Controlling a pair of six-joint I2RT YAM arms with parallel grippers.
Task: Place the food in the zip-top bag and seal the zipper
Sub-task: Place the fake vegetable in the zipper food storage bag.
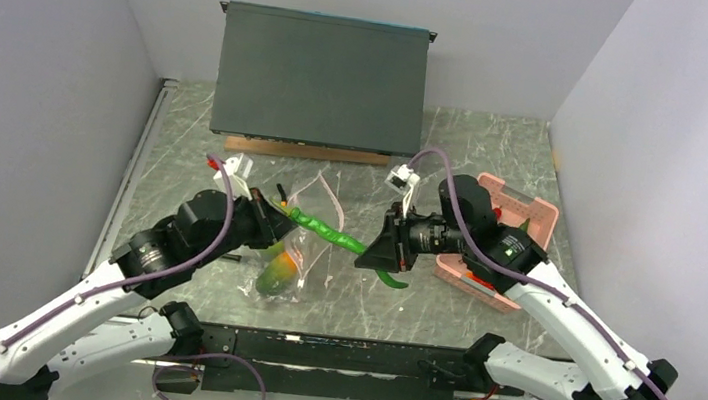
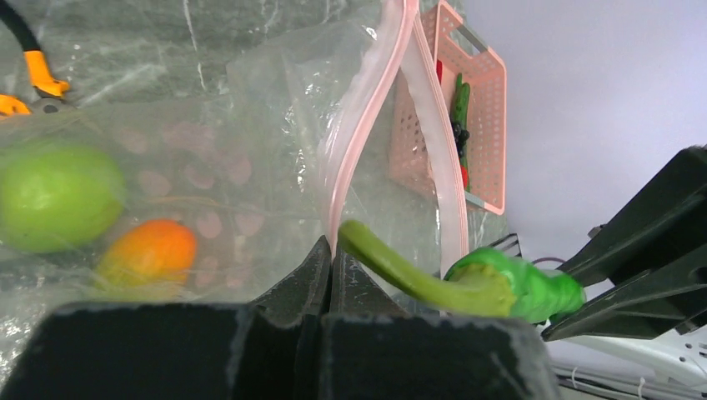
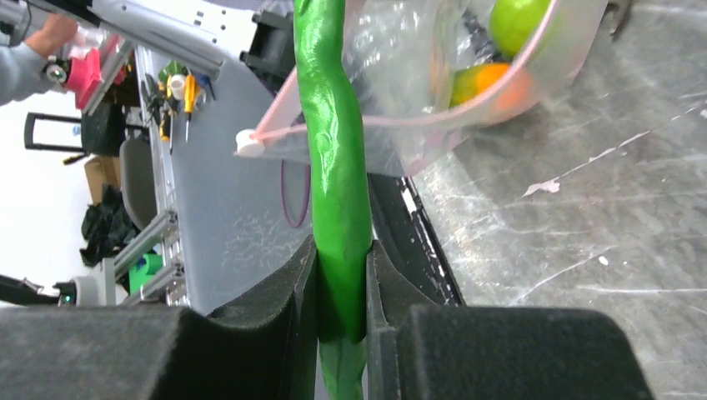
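Pepper (image 1: 326, 229), long and green, hangs above the worktop (image 1: 496, 156), with its thin tip above the mouth of the bag (image 1: 308, 255), at 9 o'clock from the right fingers (image 3: 304, 292). A lime-green fruit (image 2: 54, 196) and an orange piece (image 2: 150, 250) already lie inside. I think the tip should go straight between both sides of the pink strip (image 2: 358, 125) and deep, before any release. The right fingers stand narrow, clamped on the pepper. The left fingers (image 2: 321, 279) are fully closed and pinch one side of the strip, lifting the mouth. A pink basket (image 1: 517, 193) sits at 3 o'clock.
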